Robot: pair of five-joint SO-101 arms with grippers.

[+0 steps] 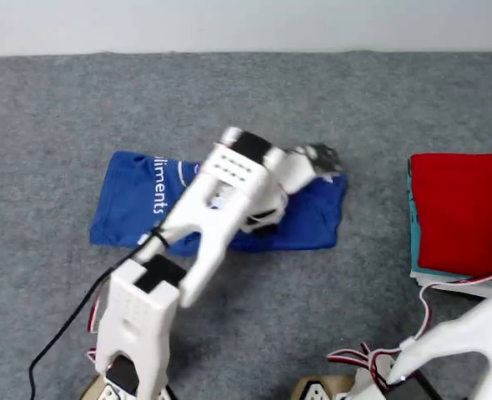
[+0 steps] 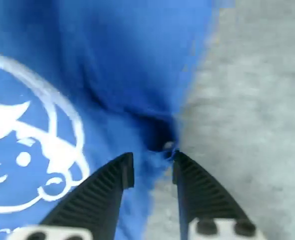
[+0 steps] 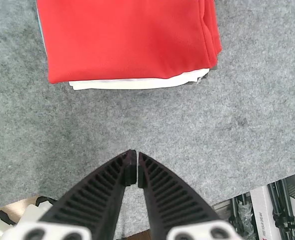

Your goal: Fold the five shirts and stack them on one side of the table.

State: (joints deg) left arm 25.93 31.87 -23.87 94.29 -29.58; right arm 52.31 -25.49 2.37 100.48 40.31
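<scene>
"So, how is that blue shirt going to behave for you?"

"Limp and light, I'd judge. The blue shirt [image 1: 138, 204] lies flat in the middle of the desk [image 1: 313, 100], doubled into a long band. Thin knit like that drapes, stretches and slides on itself. It won't break, but it won't hold a crease alone either; lift one corner and I'd expect the rest to sag and trail."

"Where would you take hold?"

"At an edge or a corner, pinching through every layer so the fold travels as one piece. My left end effector [image 2: 152, 157] is down at the shirt's edge on the side facing me. Its fingers are partly closed, with the cloth's border lying between them and a small pucker just past the tips. I'd call that a clamp. The carpet-like desk cover should drag on the fabric a little, which would help when pulling a fold over."

"And the other arm?"

"My right end effector [image 3: 137, 160] has its fingers pressed together on nothing, above bare desk near the stack."

"Count them for me."

"One blue shirt loose. In the stack beside my right arm there's a red shirt [image 3: 127, 35] on top, a white shirt [image 3: 137, 82] under it, and a teal shirt [image 1: 413, 208] peeking out along one edge. That's three I can name. A darker sliver at the bottom may be a fourth; I can't tell."
</scene>
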